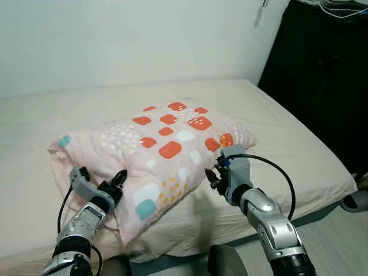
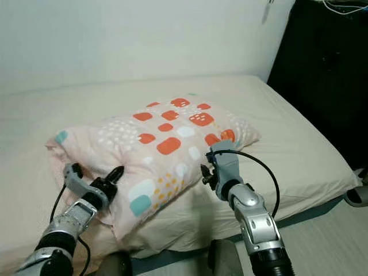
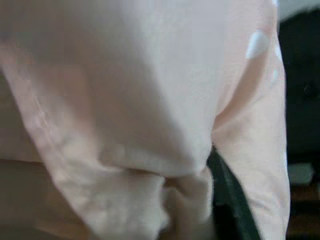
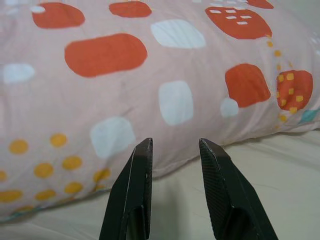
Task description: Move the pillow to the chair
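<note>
The pillow (image 1: 164, 155) lay on the bed (image 1: 299, 155) (pink, patterned) while my left gripper (image 1: 118, 183) pinched its near corner and my right gripper (image 4: 175, 165) hovered open beside its edge.

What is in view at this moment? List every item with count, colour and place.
Pink fabric pillow with orange, white and teal patches: one, lying on the bed near its front edge.
Bed with cream sheet: one, against the white wall.
White wall: behind the bed.
Black cabinet: one, right of the bed.
Pale floor: lower right.
Left gripper: one, black fingers, at the pillow's left front corner, fabric bunched around a finger in the left wrist view.
Right gripper: one, black fingers open, just short of the pillow's front right side.
</note>
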Motion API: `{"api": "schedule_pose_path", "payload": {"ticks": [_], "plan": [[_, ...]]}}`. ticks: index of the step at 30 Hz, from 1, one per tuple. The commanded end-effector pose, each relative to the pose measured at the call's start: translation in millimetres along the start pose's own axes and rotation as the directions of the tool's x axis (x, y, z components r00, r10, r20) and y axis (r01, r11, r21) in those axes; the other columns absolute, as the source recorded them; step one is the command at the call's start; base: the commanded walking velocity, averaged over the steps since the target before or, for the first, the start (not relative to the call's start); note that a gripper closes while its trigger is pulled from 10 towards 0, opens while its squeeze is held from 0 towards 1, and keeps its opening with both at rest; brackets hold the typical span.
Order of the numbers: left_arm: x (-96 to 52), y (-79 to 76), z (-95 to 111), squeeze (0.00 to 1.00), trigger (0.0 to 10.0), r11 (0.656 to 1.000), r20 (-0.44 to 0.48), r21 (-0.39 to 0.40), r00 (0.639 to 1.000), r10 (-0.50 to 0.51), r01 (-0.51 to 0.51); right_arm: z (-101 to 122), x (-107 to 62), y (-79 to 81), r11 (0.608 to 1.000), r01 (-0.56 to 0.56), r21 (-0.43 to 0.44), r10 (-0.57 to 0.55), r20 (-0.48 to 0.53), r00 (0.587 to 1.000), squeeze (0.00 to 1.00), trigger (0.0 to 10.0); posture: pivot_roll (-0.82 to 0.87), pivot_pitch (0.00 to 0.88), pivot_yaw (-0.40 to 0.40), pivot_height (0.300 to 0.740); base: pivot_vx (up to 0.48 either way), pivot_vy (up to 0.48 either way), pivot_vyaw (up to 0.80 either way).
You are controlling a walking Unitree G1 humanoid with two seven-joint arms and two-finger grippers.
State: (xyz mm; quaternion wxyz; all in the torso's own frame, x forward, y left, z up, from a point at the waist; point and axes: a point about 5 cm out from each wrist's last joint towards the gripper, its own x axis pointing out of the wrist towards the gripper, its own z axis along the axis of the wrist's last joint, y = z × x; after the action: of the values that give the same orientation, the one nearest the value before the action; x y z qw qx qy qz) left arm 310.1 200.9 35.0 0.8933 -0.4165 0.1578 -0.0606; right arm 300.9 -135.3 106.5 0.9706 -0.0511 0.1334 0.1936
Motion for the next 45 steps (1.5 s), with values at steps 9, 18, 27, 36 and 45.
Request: {"api": "schedule_pose_path", "payload": {"ticks": [9,18,27,36,45], "plan": [[0.4,-0.2,2.8,0.00,0.0,0.993,-0.025,0.105,0.998,0.054,-0.051,1.9,5.4,2.4,1.000,0.001,-0.006,-0.001,-0.004,1.000,0.00,10.0,0.00,0.062,-0.073,0.578,0.000,0.000,0.00],[-53.7,25.7,103.2,0.00,0.0,0.801,-0.245,0.598,0.958,0.146,0.031,4.2,4.0,-2.8,1.000,0.026,-0.004,-0.026,0.003,1.000,0.00,10.0,-0.01,0.063,-0.064,0.578,0.000,0.000,0.00],[-132.3,52.6,175.7,0.00,0.0,0.536,-0.351,0.841,0.826,0.441,0.072,2.5,5.2,-2.2,1.000,0.026,0.005,-0.026,-0.001,1.000,0.00,10.0,0.02,0.061,-0.067,0.578,0.000,0.000,0.00],[-175.0,65.1,200.8,0.00,0.0,0.425,-0.351,0.903,0.681,0.642,0.065,2.1,6.5,0.0,1.000,0.020,0.012,-0.020,0.001,1.000,0.00,10.0,0.02,0.058,-0.069,0.578,0.000,0.000,0.00],[-121.4,69.9,117.9,0.00,0.0,0.618,-0.435,0.778,0.807,0.399,0.114,4.8,15.1,-5.5,0.982,0.058,0.180,-0.073,0.079,0.994,0.00,10.0,-0.01,0.042,-0.062,0.578,0.000,0.000,0.00]]}}
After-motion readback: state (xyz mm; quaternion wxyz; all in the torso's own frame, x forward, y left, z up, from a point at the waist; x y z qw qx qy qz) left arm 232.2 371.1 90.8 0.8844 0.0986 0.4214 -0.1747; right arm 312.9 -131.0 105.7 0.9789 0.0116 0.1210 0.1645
